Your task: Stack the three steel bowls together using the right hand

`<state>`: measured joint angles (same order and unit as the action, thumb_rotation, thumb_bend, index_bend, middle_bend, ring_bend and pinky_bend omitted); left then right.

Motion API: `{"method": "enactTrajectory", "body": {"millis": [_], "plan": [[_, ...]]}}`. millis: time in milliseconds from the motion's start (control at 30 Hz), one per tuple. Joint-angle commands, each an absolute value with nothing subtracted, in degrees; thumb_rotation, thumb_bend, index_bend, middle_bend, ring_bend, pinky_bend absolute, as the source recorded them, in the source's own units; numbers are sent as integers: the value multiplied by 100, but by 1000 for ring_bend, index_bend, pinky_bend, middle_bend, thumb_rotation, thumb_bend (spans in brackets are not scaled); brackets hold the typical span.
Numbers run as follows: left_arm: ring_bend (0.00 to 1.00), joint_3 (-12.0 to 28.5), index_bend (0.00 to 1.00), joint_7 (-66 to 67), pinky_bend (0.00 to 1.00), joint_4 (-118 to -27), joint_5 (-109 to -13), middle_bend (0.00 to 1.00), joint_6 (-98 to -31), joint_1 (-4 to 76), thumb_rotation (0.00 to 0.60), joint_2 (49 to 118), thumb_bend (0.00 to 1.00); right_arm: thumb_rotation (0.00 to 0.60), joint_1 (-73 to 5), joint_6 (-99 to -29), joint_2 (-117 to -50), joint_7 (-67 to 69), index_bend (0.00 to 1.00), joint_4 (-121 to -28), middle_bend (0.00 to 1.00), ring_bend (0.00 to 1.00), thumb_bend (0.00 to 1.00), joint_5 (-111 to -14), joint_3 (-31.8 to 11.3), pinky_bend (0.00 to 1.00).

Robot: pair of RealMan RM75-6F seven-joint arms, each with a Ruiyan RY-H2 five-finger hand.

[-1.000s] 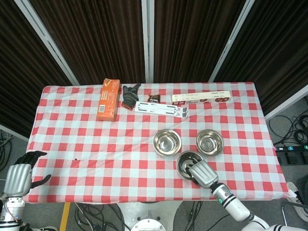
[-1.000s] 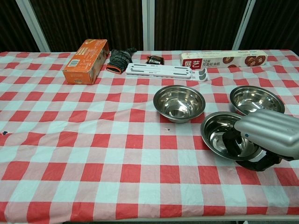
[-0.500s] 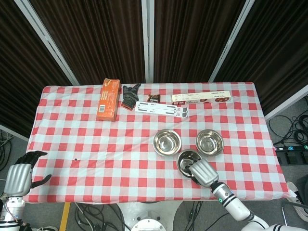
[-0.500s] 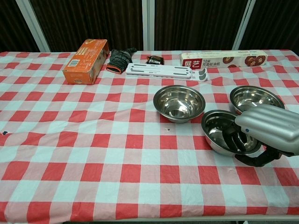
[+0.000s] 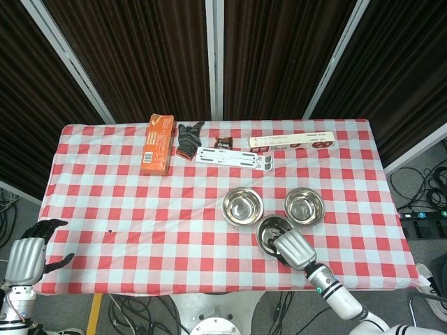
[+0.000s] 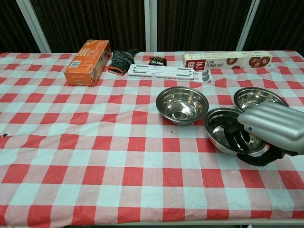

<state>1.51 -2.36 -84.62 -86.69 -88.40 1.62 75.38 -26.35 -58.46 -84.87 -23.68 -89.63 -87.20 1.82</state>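
Three steel bowls are on the checked cloth. One bowl (image 6: 182, 104) (image 5: 242, 206) stands in the middle, another (image 6: 259, 99) (image 5: 304, 206) to the right. My right hand (image 6: 270, 129) (image 5: 293, 250) grips the near rim of the third bowl (image 6: 223, 128) (image 5: 271, 231), fingers inside it and thumb under the rim; the bowl is raised and tilted. My left hand (image 5: 28, 251) hangs beside the table's left front corner, holding nothing, fingers partly curled.
Along the far side lie an orange box (image 6: 87, 61), dark gloves (image 6: 121, 59), a white plastic rack (image 6: 169, 73), a small dark packet (image 6: 157, 61) and a long foil-wrap box (image 6: 228, 59). Open cloth lies between the table's front edge and my right hand.
My right hand has lifted the gripped bowl and carried it slightly away from the front edge, closer to the other two bowls. My left hand has stayed put.
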Motion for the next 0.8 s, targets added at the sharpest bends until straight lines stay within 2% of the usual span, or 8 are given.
{"method": "enactTrajectory", "body": {"millis": [33, 267, 400, 600, 800], "plan": [[264, 153, 342, -236, 344, -8468, -8673, 384, -8839, 165, 600, 7536, 124, 600, -2673, -5905, -8448, -2444, 717, -9063, 618, 507, 435, -8752, 127, 622], [264, 167, 343, -283, 344, -8459, -8677, 384, -8835, 178, 600, 7538, 124, 600, -2890, -5950, -8266, -2831, 717, -9524, 618, 507, 437, -8674, -219, 622], [264, 166, 342, -321, 344, -8434, -8667, 384, -8825, 177, 600, 7544, 124, 600, -3211, -5663, -8312, -2931, 717, -9595, 618, 507, 441, -8407, -560, 622], [264, 199, 342, -419, 344, -8392, -8590, 384, -8811, 164, 600, 7512, 125, 600, -3796, -5106, -8804, -3051, 717, -8908, 618, 507, 442, -7907, -965, 622], [264, 244, 342, -461, 344, -8414, -8546, 384, -8777, 190, 600, 7471, 124, 600, -4203, -4746, -9354, -3016, 717, -8016, 618, 507, 442, -7620, -1044, 622]]}}
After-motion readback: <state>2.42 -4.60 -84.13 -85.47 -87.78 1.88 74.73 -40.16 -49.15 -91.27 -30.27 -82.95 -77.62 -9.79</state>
